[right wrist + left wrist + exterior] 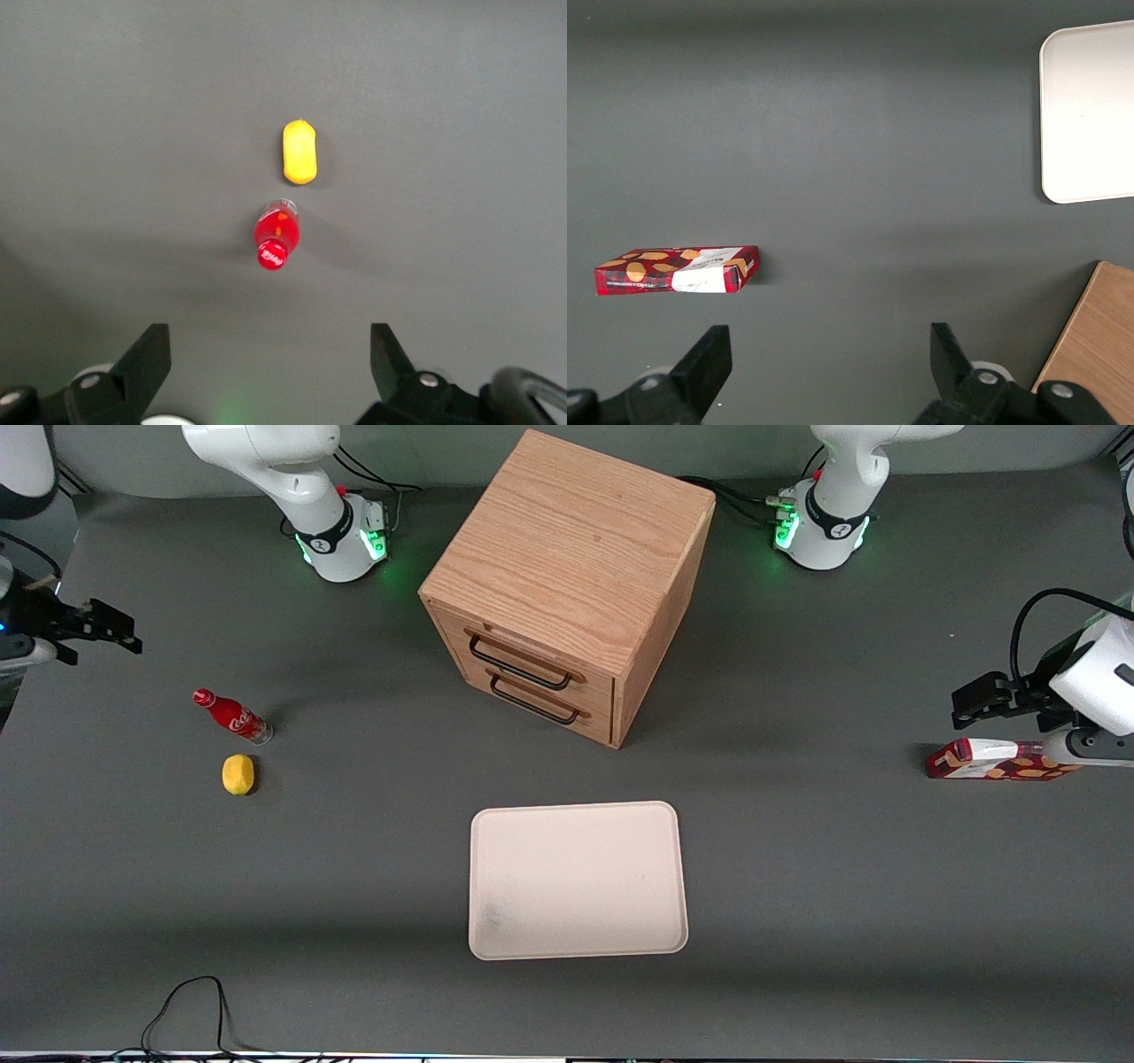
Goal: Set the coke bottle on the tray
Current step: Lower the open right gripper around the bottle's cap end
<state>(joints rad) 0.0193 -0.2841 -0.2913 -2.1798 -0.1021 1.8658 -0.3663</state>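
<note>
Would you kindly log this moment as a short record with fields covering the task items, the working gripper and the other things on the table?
bottle: small red-capped coke bottle lying on its side on the grey table, beside the lemon
tray: large flat cream tray, nothing on it, in front of the drawers
gripper: right arm's gripper above the table near the bottle, fingers open, holding nothing
lemon: yellow lemon, nearer the front camera than the bottle
cabinet: wooden two-drawer cabinet, drawers shut
carton: red patterned carton, toward the parked arm's end
</note>
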